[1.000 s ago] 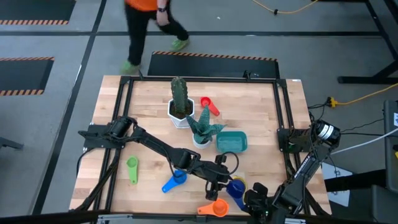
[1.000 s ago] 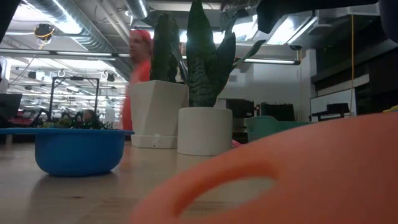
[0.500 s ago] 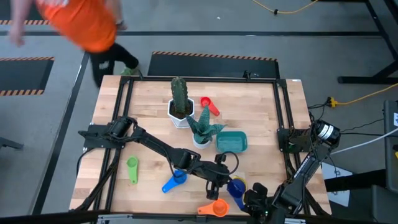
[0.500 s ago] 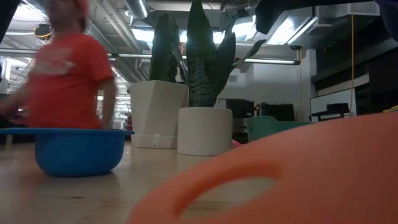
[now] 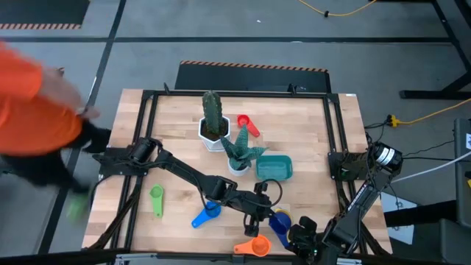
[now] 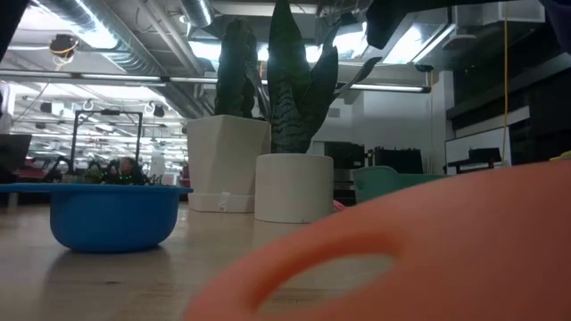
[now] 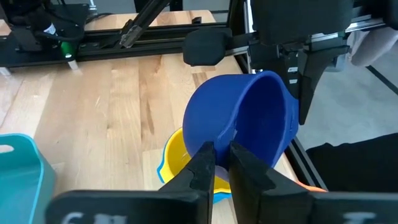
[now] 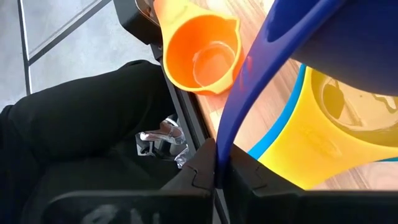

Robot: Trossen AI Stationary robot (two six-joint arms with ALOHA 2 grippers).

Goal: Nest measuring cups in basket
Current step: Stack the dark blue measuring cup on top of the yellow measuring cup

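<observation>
Your dark blue measuring cup [image 7: 245,121] tilted over the yellow cup [image 7: 177,163] near the table's front edge, left gripper [image 7: 216,163] pinching its rim, right gripper [image 8: 217,163] clamping it too, orange cup [image 8: 202,55] beside, teal basket [image 5: 274,168] farther back.

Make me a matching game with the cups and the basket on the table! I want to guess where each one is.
Things:
1. green measuring cup
2. red measuring cup
3. dark blue measuring cup
4. teal basket

Places:
A. lying right next to the cactus pot
B. pinched by both grippers, tipped up over a yellow cup
C. alone on the left part of the table, away from the plants
D. on the table just right of the snake plant pot

Pairs: 1-C, 2-A, 3-B, 4-D
</observation>
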